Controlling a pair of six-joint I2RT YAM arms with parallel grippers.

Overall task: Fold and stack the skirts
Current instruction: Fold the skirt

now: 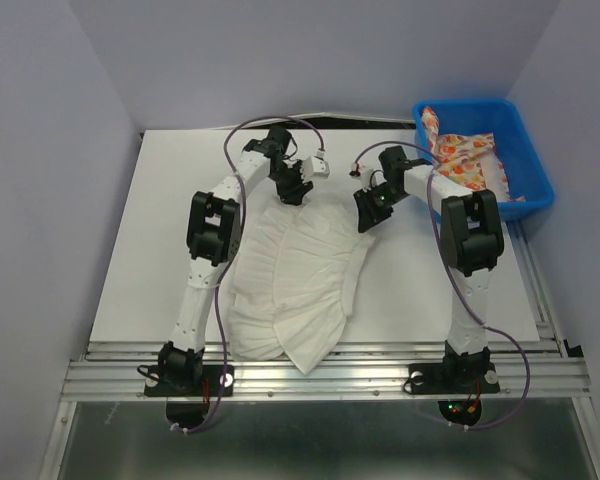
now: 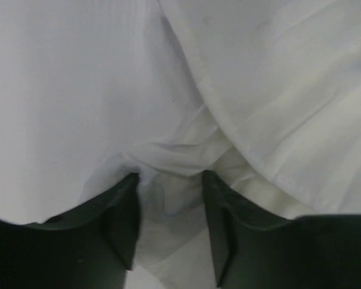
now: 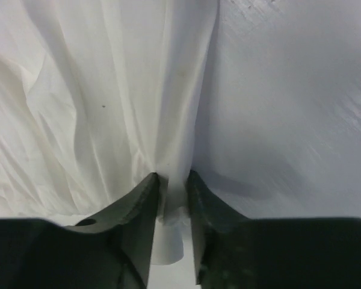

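Observation:
The white skirt [image 1: 300, 270] lies spread on the table between the two arms, its waist edge toward the far side. My left gripper [image 1: 292, 192] is down at the skirt's far left corner. In the left wrist view its jaws [image 2: 169, 177] stand apart, with a raised fold of the white skirt [image 2: 277, 90] between them. My right gripper [image 1: 365, 215] is at the far right corner. There its jaws [image 3: 173, 177] pinch a gathered edge of the white skirt [image 3: 96, 90]. The printed skirt [image 1: 465, 160] lies crumpled in the blue bin.
The blue bin [image 1: 535, 175] stands at the far right corner of the white table [image 1: 160, 260]. Purple walls close in on the left, back and right. A metal rail [image 1: 320, 375] carrying both arm bases runs along the near edge.

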